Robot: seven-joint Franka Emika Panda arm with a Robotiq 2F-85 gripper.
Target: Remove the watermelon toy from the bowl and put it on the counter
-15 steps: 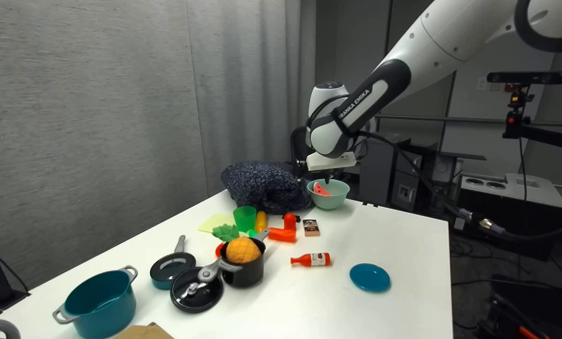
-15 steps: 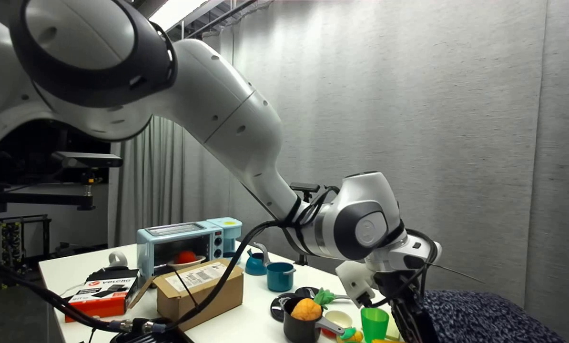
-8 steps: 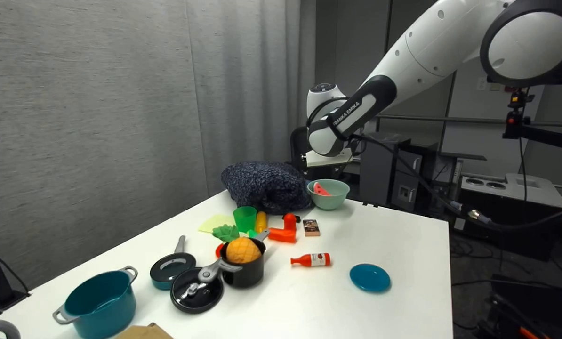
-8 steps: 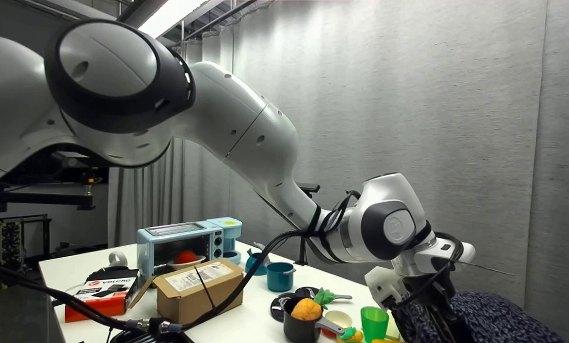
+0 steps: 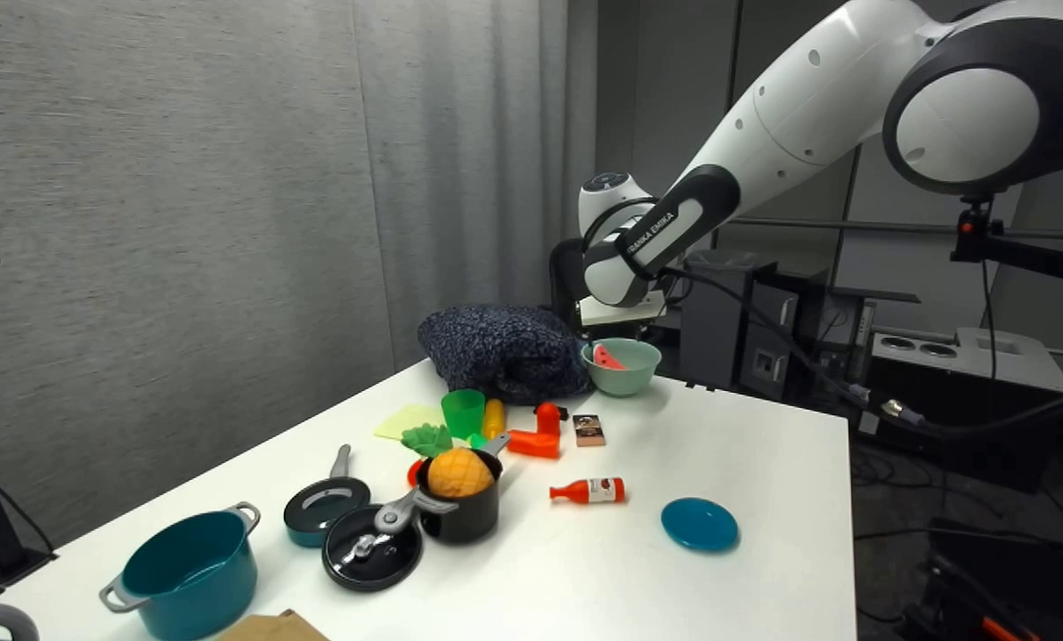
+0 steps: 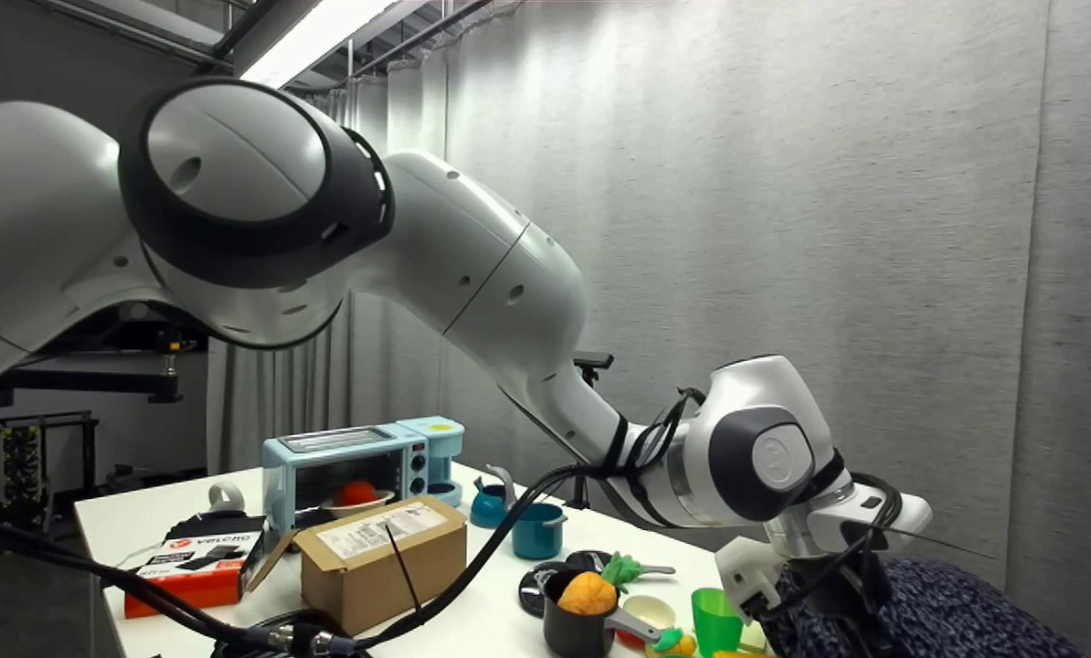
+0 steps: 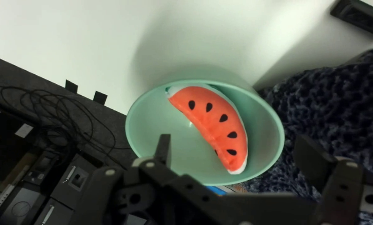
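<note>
The watermelon toy [image 7: 216, 120] is a red plush slice with black seeds and a white rind edge. It rests inside the pale teal-green bowl [image 7: 136, 125], leaning to one side. The toy [image 5: 606, 359] and bowl [image 5: 622, 383] also show in an exterior view, at the far end of the white counter [image 5: 718, 445]. My gripper [image 7: 236, 150] is open and empty in the wrist view. One finger [image 7: 164, 148] appears over the bowl; the opposite finger [image 7: 311, 161] appears over the dark cloth. In an exterior view the gripper is visible above the bowl.
A dark fuzzy cloth [image 5: 500, 352] is bunched beside the bowl. A small packet [image 5: 588, 431], red bottle [image 5: 588, 490], blue plate [image 5: 700, 524], green cup [image 5: 464, 413] and black pot [image 5: 460, 516] with an orange fruit stand nearby. The counter's edge runs close to the bowl.
The arm has swung toward the dark cloth and, most recently, lowered a little. The gripper stays open near the bowl. The bowl and watermelon toy have not moved.
</note>
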